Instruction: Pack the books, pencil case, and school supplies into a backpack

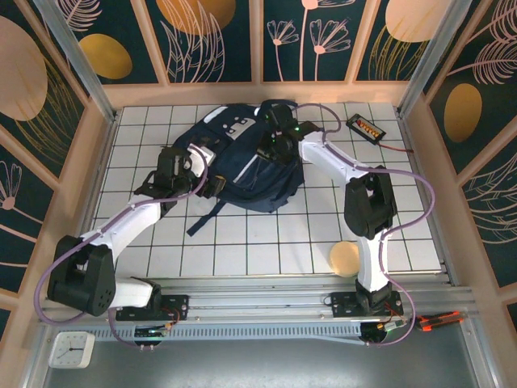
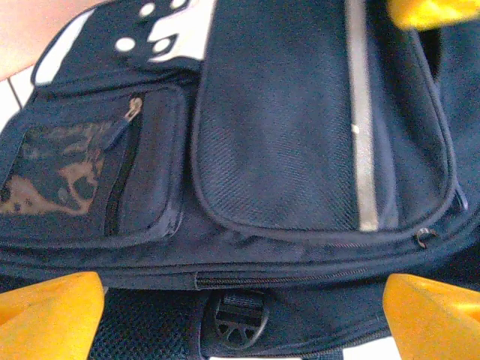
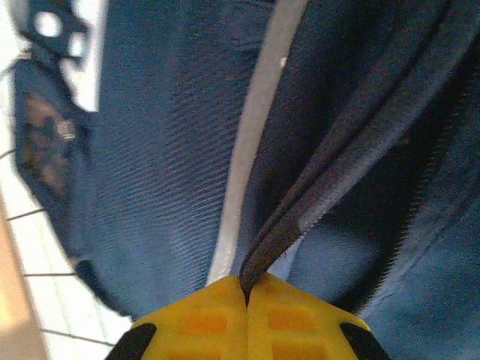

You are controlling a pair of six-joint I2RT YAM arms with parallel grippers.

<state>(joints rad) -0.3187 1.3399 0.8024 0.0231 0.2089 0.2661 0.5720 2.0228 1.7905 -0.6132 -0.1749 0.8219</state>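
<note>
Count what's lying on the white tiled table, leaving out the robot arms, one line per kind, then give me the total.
navy backpack: 1
round tan disc: 1
black device with orange buttons: 1
Total: 3

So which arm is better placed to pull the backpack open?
Probably right: the right tool is pinched shut on a dark strip by the backpack zip, while the left tool hangs open beside it.
</note>
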